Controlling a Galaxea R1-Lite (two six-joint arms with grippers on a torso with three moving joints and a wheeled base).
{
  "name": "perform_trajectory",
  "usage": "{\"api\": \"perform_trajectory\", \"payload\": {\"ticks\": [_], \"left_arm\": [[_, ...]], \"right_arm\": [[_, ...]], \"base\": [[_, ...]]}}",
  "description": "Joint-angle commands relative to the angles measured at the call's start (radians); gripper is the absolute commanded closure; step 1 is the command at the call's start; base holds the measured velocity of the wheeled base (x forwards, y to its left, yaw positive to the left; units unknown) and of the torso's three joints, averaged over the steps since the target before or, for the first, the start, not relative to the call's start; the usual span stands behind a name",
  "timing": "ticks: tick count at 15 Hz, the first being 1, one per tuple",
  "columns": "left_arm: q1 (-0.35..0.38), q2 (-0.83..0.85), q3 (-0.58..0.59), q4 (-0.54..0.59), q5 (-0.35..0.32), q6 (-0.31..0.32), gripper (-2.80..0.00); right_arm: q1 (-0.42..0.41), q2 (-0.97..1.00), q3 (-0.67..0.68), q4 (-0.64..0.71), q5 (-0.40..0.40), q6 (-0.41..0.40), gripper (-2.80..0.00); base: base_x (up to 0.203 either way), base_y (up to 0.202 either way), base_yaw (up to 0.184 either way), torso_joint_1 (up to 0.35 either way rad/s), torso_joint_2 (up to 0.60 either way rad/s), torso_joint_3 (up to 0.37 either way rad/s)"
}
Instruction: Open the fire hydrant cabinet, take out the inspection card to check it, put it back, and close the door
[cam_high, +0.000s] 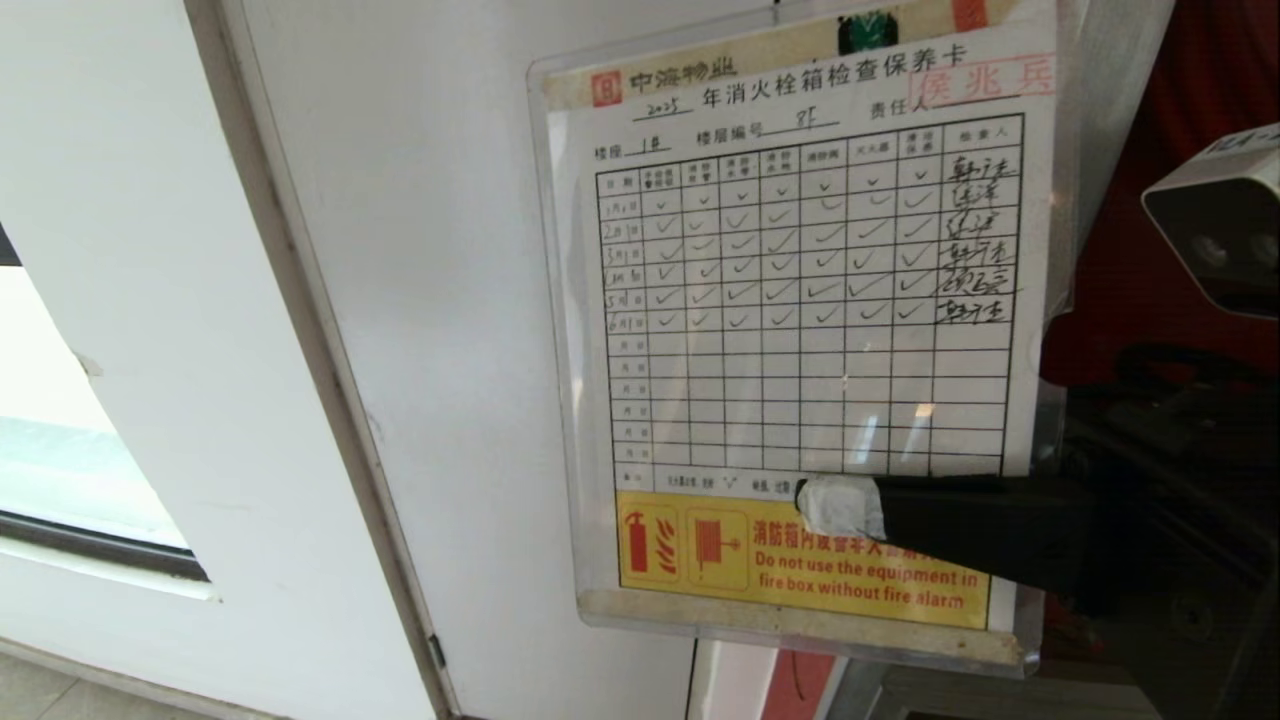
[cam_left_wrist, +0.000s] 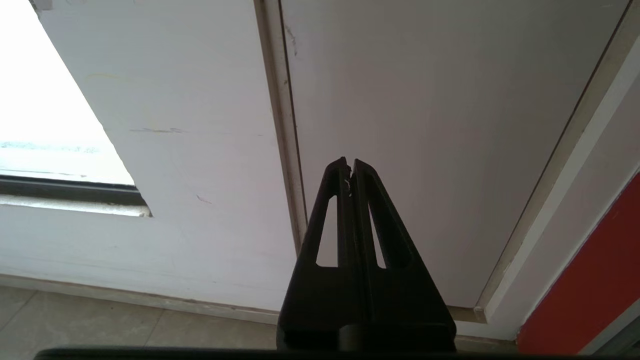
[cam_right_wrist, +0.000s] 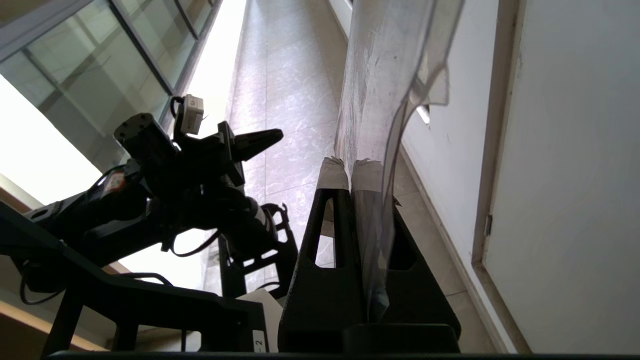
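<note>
White wall (cam_high: 130, 300) and a plain grey-white panel (cam_high: 440, 300) fill the background of the head view, with a bright window opening (cam_high: 70, 440) at the far left and a strip of tiled floor (cam_high: 60, 695) at the bottom corner. Held up in front of the panel, the inspection card (cam_high: 800, 300) sits inside a clear plastic sleeve (cam_high: 570, 330) and faces the head camera almost squarely, tilted slightly. Its white sheet carries a Chinese heading, a fine grid whose upper rows hold check marks and handwritten signatures, and a yellow band along the bottom with red pictograms and the English line "Do not use the equipment in fire box without fire alarm". The right tool (cam_high: 840, 505) reaches in from the right and is clamped on the card's right edge, just where the grid meets the yellow band; one taped white fingertip (cam_high: 838, 507) lies flat on the front of the sleeve. From the right wrist camera the two black fingers (cam_right_wrist: 332, 225) are pressed together with the sleeve's edge pinched between them. Red surfaces of the fire hydrant cabinet (cam_high: 1130, 250) show behind the card at the right. The left tool (cam_left_wrist: 350, 167) hangs low near the panel's base with its fingers closed together and holding nothing.
</note>
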Motion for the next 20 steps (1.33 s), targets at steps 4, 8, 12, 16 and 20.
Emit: {"api": "perform_trajectory", "payload": {"ticks": [4,8,12,16,20], "left_arm": [[0.000,0.001,0.006,0.000,0.000,0.000,0.00],[0.000,0.001,0.006,0.000,0.000,0.000,0.00],[0.000,0.001,0.006,0.000,0.000,0.000,0.00],[0.000,0.001,0.006,0.000,0.000,0.000,0.00],[0.000,0.001,0.006,0.000,0.000,0.000,0.00]], "right_arm": [[0.064,0.027,-0.002,-0.017,0.003,0.055,0.00],[0.093,0.043,0.015,-0.018,0.004,0.058,0.00],[0.097,0.036,0.019,-0.018,0.026,0.065,0.00],[0.097,0.014,0.019,-0.018,0.055,0.087,0.00],[0.096,0.014,0.022,-0.018,0.069,0.088,0.00]], "base": [[0.000,0.000,0.000,0.000,0.00,0.000],[0.000,0.000,0.000,0.000,0.00,0.000],[0.000,0.000,0.000,0.000,0.00,0.000],[0.000,0.000,0.000,0.000,0.00,0.000],[0.000,0.000,0.000,0.000,0.00,0.000]]}}
